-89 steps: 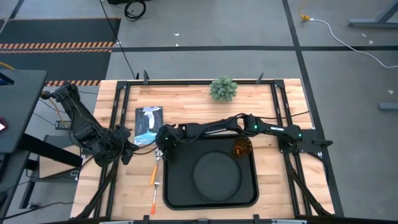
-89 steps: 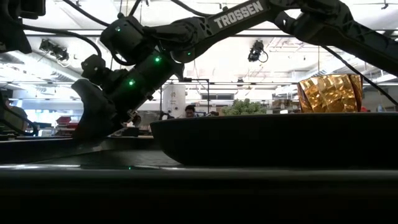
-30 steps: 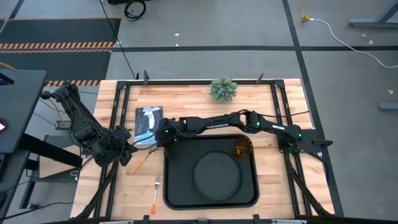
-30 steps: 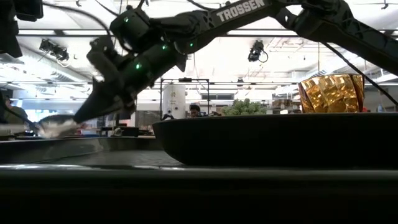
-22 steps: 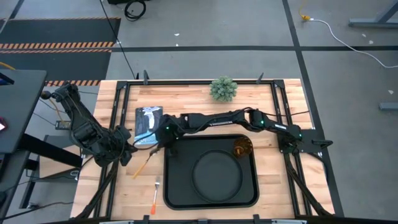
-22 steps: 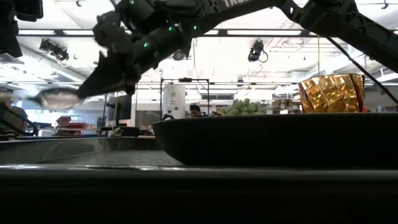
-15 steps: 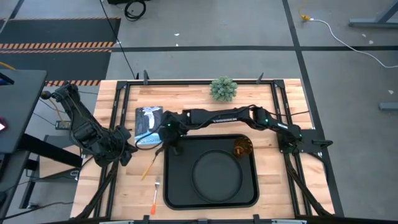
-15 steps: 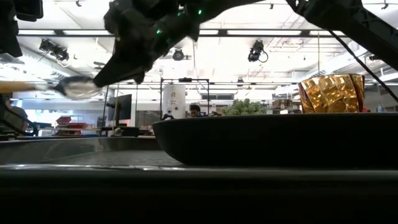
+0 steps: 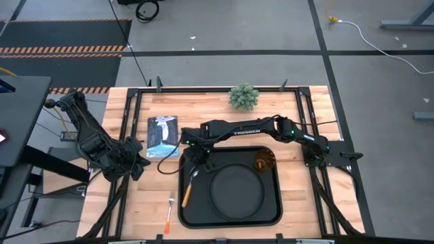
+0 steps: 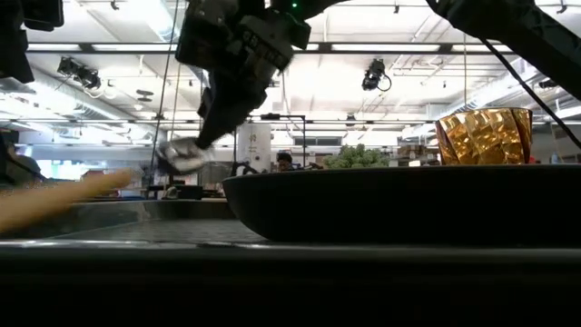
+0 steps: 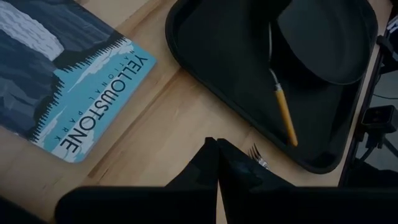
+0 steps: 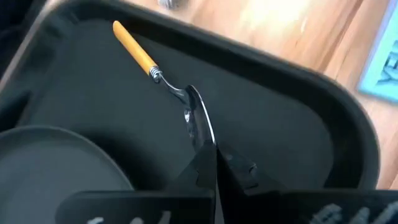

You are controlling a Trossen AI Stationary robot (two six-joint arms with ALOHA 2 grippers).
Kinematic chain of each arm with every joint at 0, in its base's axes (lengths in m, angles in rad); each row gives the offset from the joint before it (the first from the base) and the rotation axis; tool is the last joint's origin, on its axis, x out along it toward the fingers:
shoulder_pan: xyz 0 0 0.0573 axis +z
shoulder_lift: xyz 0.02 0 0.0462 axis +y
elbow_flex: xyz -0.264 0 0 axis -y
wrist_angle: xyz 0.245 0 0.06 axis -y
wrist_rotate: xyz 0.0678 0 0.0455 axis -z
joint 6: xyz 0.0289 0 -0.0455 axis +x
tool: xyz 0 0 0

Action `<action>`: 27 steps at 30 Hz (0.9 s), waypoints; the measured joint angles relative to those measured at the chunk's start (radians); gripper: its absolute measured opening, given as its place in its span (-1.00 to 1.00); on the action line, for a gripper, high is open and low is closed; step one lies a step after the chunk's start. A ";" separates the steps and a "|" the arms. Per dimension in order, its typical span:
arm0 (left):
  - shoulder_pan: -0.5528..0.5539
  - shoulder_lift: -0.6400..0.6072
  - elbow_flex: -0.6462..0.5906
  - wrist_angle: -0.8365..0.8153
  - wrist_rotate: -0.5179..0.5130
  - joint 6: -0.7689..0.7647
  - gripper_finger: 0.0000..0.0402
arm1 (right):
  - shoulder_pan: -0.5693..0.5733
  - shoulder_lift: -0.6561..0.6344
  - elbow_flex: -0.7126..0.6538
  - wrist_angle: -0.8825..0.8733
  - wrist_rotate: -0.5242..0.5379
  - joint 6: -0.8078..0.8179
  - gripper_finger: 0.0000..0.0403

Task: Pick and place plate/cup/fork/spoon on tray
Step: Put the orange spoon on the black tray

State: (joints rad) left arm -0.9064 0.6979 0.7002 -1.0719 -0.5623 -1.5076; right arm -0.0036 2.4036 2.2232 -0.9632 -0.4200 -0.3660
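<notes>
The right pincer (image 9: 194, 163) hangs over the tray's (image 9: 271, 215) left side, its fingers pressed together on the bowl of the spoon (image 12: 163, 81), whose orange handle slopes down toward the tray floor beside the plate (image 9: 236, 190). The cup (image 9: 264, 161) stands in the tray's far right corner; the fork (image 9: 169, 209) lies on the counter (image 9: 146, 203) just left of the tray. To finish well, lower the spoon flat between rim and plate before releasing. The left pincer (image 11: 217, 168), shut and holding nothing, waits above the counter's left edge.
</notes>
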 joint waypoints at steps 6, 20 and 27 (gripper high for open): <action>0.000 0.000 0.000 0.004 -0.006 0.000 -0.95 | 0.000 0.013 0.000 -0.040 0.004 0.003 -0.98; 0.000 0.000 0.000 0.022 -0.005 -0.007 -0.95 | 0.004 0.017 0.001 -0.057 0.014 0.015 -0.97; 0.000 0.000 0.000 0.022 -0.005 -0.007 -0.95 | 0.013 0.017 0.001 -0.055 0.018 0.007 -0.91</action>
State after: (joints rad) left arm -0.9062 0.6979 0.7002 -1.0500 -0.5674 -1.5150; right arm 0.0099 2.4203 2.2238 -1.0184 -0.4023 -0.3591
